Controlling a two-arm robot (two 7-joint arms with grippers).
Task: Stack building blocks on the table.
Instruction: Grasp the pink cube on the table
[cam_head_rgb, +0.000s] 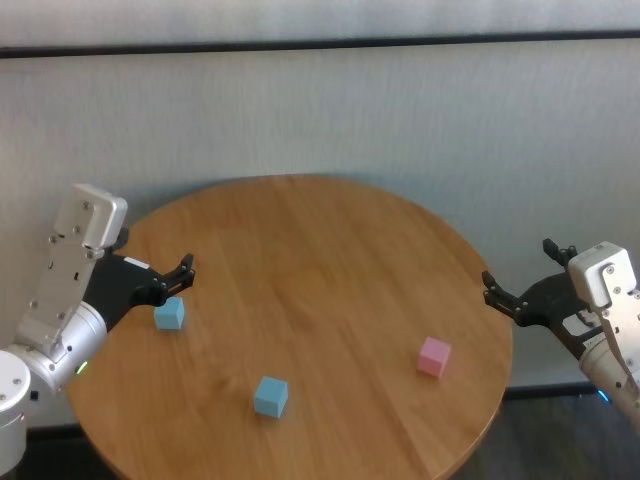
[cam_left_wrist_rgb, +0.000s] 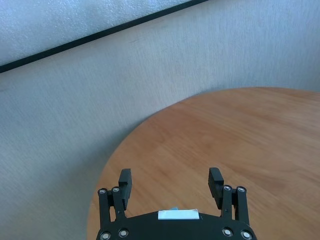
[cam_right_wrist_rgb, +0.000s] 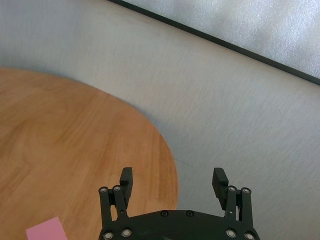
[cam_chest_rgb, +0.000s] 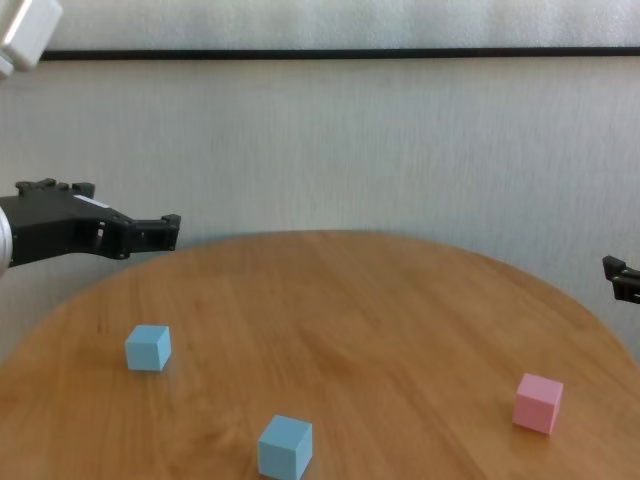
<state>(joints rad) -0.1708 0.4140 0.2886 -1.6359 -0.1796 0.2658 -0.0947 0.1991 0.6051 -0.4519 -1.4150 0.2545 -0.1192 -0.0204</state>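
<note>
Three building blocks lie apart on the round wooden table (cam_head_rgb: 320, 250). One light blue block (cam_head_rgb: 169, 313) is at the left, also in the chest view (cam_chest_rgb: 148, 347). The second light blue block (cam_head_rgb: 270, 396) is at the front middle, also in the chest view (cam_chest_rgb: 285, 447). The pink block (cam_head_rgb: 433, 356) is at the right, also in the chest view (cam_chest_rgb: 538, 402) and the right wrist view (cam_right_wrist_rgb: 46, 231). My left gripper (cam_head_rgb: 178, 275) is open and empty, hovering just above and behind the left blue block. My right gripper (cam_head_rgb: 518, 270) is open and empty, beyond the table's right edge.
A pale wall with a dark horizontal strip (cam_head_rgb: 320, 42) stands behind the table. The table edge (cam_right_wrist_rgb: 172, 165) curves close under my right gripper. Bare wood lies between the blocks.
</note>
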